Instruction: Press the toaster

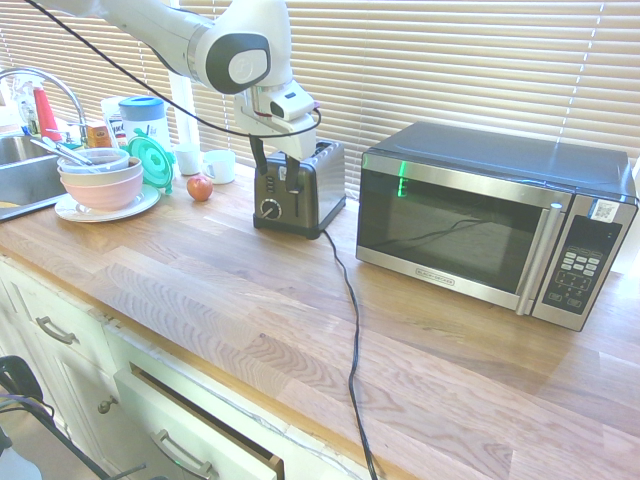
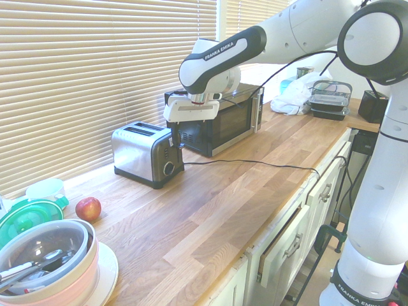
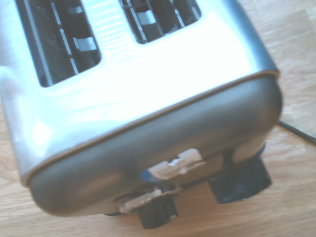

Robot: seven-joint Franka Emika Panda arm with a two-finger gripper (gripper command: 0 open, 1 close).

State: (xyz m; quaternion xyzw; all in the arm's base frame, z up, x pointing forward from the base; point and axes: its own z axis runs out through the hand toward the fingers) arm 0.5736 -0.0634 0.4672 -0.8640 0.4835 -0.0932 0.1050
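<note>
A wooden worktop point(image 1: 300, 330) runs under a window with closed blinds. The toaster point(image 1: 300, 188) stands near the worktop's back edge, close to the blinds, with its black front, dial and lever facing the front edge. Its cord point(image 1: 350, 330) trails across the wood and over the front edge. A microwave point(image 1: 490, 225) sits beside it, a little apart. On the toaster's other side lie an apple point(image 1: 200, 187), two white cups point(image 1: 205, 162), and a stack of bowls point(image 1: 100, 180) on a plate by the sink point(image 1: 25, 175) at the worktop's end.

A white arm reaches in from above. Its gripper point(image 1: 279, 175) points steeply down, just in front of the toaster's black face, fingers spread wide and holding nothing. One dark finger hangs close to the lever point(image 3: 153, 211); I cannot tell whether it touches. From the wrist view the toaster's two empty slots show, and the lever and dial point(image 3: 240, 181) jut out from the front.

The step in hand looks like the final approach, with the press not yet made. Next, a fingertip likely needs to settle on top of the lever and push straight down, without slipping off the small tab or tipping the light toaster
</note>
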